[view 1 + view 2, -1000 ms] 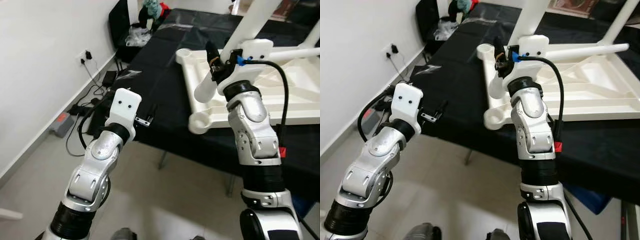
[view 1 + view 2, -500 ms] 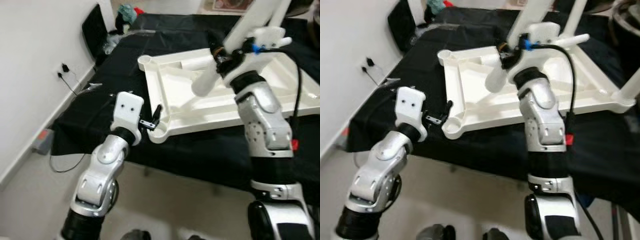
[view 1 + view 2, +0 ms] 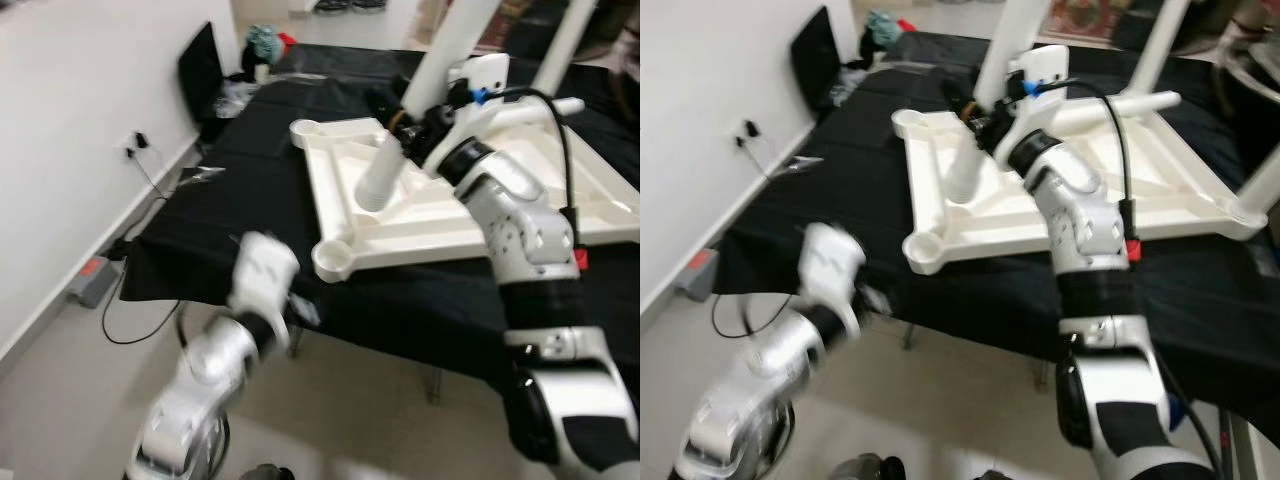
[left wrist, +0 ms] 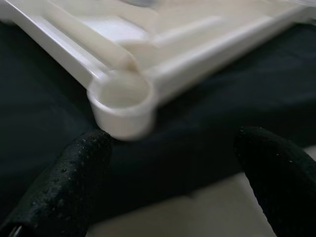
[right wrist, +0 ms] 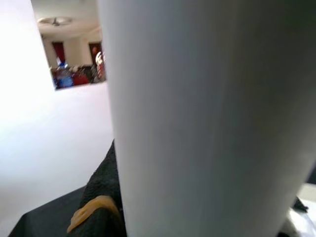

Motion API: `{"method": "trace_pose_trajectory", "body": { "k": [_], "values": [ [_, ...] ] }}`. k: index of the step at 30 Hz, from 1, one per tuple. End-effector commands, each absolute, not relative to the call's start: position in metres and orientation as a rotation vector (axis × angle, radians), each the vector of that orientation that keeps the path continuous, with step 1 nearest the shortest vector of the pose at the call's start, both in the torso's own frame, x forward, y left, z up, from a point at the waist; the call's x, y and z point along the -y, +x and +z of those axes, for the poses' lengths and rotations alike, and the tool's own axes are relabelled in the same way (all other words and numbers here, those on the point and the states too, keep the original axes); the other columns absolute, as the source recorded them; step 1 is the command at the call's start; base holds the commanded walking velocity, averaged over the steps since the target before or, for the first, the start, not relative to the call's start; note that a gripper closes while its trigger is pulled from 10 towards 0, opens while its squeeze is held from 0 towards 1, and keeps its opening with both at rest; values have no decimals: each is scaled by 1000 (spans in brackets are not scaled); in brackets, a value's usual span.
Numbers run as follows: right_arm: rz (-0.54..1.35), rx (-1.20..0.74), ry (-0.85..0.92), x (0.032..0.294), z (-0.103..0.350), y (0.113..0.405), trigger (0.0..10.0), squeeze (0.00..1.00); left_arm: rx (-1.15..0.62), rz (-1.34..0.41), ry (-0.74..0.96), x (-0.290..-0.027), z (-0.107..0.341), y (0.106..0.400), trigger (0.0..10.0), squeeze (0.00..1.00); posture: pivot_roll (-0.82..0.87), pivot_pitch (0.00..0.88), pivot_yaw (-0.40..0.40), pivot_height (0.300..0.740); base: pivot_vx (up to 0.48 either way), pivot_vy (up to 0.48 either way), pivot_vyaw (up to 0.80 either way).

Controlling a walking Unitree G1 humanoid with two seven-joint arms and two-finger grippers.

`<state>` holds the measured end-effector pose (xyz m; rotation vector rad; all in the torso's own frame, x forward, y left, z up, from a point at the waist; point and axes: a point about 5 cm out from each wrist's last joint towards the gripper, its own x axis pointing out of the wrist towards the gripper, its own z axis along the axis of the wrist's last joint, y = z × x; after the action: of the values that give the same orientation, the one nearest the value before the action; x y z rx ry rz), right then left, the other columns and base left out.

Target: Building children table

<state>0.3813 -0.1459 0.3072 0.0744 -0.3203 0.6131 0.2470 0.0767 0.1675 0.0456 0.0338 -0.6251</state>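
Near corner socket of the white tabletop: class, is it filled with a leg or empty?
Empty: the socket shows an open round hollow, no leg in it.

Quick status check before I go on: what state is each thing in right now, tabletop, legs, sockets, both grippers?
White tabletop: upside down on the black-covered table.
Loose white leg: tilted, lower end over the tabletop's underside, held by the right gripper.
Near corner socket: empty, no leg in it.
Far left corner socket: empty.
Fitted leg: standing upright at the far side.
Left gripper: open, blurred, facing the near corner socket.
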Motion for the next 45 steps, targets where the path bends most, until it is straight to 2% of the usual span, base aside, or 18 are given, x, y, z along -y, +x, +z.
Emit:
{"method": "trace_pose_trajectory", "body": {
  "k": [1,2,7,11,14,16,18,20,25,28,34,41,45],
  "values": [
    [689,322,86,138,309,382,10000,0,-8,-660,50,-75,174,242,10000,0,155,188,-27,740,0,0,0],
    [767,334,78,133,314,382,10000,0,-10,-675,56,-73,173,237,10000,0,159,195,-31,740,0,0,0],
    [923,337,92,127,324,378,10000,0,-17,-677,44,-71,173,233,10000,0,166,210,-35,740,0,0,0],
    [1222,362,60,127,336,363,10000,0,-30,-718,36,-72,175,225,10000,0,179,231,-37,740,0,0,0],
    [1296,358,14,128,335,361,10000,0,-48,-756,24,-73,175,219,10000,0,182,242,-31,740,0,0,0],
    [1318,350,-2,128,334,360,10000,0,-52,-757,20,-75,175,216,10000,0,182,245,-29,740,0,0,0],
    [1330,325,-40,127,329,363,10000,0,-33,-628,43,-88,176,218,10000,0,195,265,-29,740,0,0,0],
    [1338,313,-59,126,326,364,10000,0,-24,-574,50,-93,177,218,10000,0,198,270,-26,740,0,0,0],
    [1431,285,-73,119,317,361,10000,0,-29,-513,63,-100,177,214,10000,0,213,290,-34,740,0,0,0],
    [1466,294,-77,115,317,361,10000,0,-32,-504,62,-101,177,211,10000,0,216,304,-30,740,0,0,0],
    [1414,299,-116,113,316,369,10000,0,-28,-519,61,-98,181,206,10000,0,234,329,-23,740,0,0,0],
    [1373,285,-155,134,316,373,10000,0,-33,-529,73,-96,182,200,10000,0,241,339,-16,740,0,0,0],
    [1377,289,-157,138,319,373,10000,0,-34,-526,78,-96,182,200,10000,0,241,339,-16,740,0,0,0]
  ]
}}
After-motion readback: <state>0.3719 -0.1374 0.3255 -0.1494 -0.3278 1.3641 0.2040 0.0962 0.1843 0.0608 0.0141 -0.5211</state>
